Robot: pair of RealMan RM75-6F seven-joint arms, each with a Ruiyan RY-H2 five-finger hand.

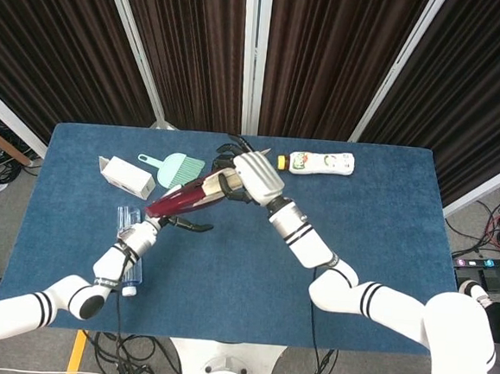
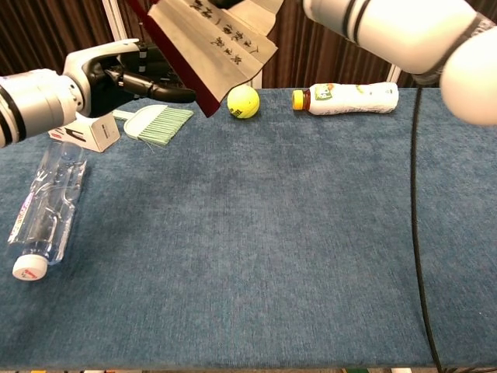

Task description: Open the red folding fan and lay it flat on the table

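A: Starting at the left, what is hard to read?

B: The left robot hand [image 2: 116, 74] first. In the chest view its dark fingers [image 2: 167, 93] reach toward the lower edge of the red folding fan [image 2: 210, 47], just beside it. I cannot tell whether they touch or pinch it. In the head view that hand [image 1: 178, 223] sits under the fan's lower end, partly hidden by it.

A: And the fan itself?

B: It is up off the surface [image 2: 272, 233], partly spread, beige leaf with dark writing and red ribs. Its top is cut off by the upper edge of the chest view. In the head view the fan [image 1: 180, 200] looks like a narrow red wedge slanting down toward the left robot hand.

A: What has hold of it?

B: The right robot hand [image 1: 246, 176], clasped around the fan's upper end in the head view. In the chest view that hand is out of frame; only its white arm shows.

A: Any containers?

B: A clear plastic bottle [image 2: 46, 210] lies below the left robot hand, white cap toward the camera; whether anything is inside, I cannot tell. A white box [image 2: 78, 123] sits just under that hand, beside a green brush [image 2: 159, 124]. Below the right robot hand lies a yellow ball [image 2: 243, 101], and further right a white bottle [image 2: 349, 99] with a yellow cap, on its side, contents hidden.
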